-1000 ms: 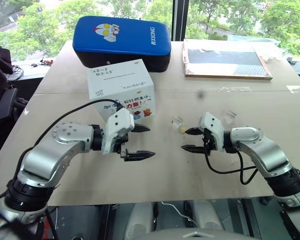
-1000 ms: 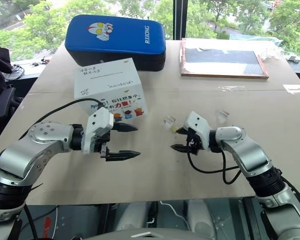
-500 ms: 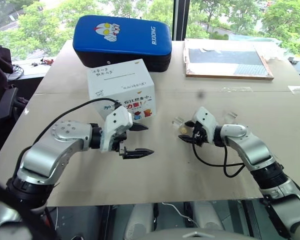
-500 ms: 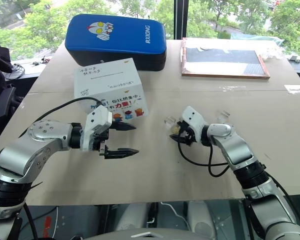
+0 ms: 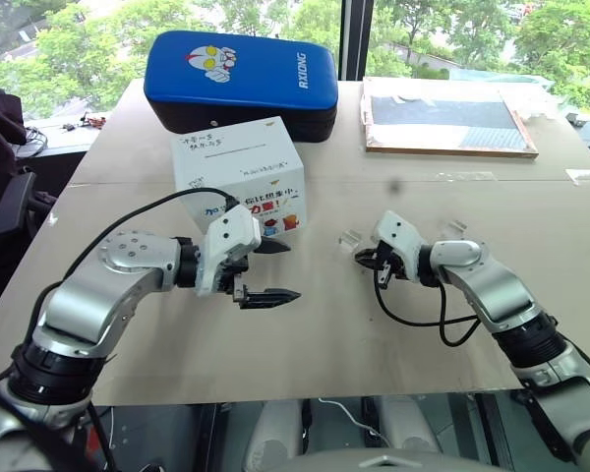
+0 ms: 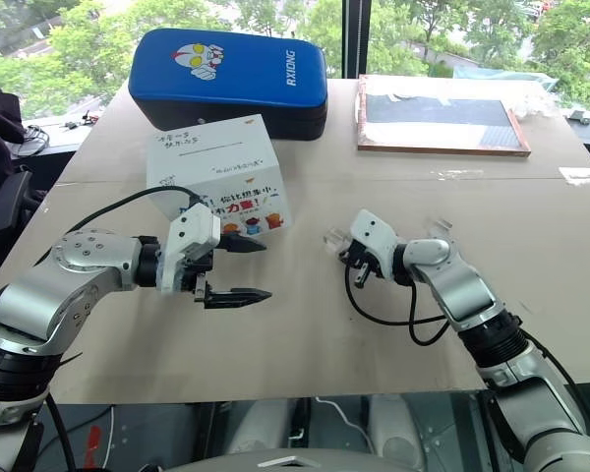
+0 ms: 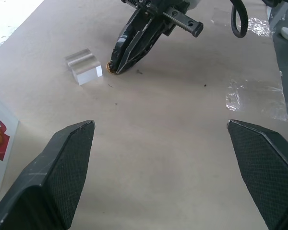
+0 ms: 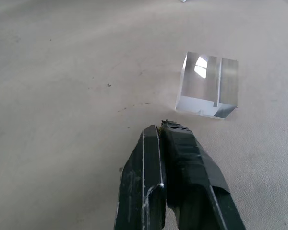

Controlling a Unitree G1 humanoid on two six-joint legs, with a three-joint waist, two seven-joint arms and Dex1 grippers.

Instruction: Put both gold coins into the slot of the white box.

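White box point(image 5: 240, 174) sits far-left on the tabletop point(image 5: 315, 334), slot point(image 5: 238, 145) on its top face. Left gripper point(image 5: 271, 270) hovers just in front of the box, fingers wide apart, holding nothing. Right of it, right gripper point(image 5: 362, 258) has tips pressed together down at the table, just beside a clear plastic holder point(image 8: 207, 86). Left wrist view shows a sliver of gold coin point(image 7: 113, 73) right at those closed tips; can't tell if it's pinched or only touched.
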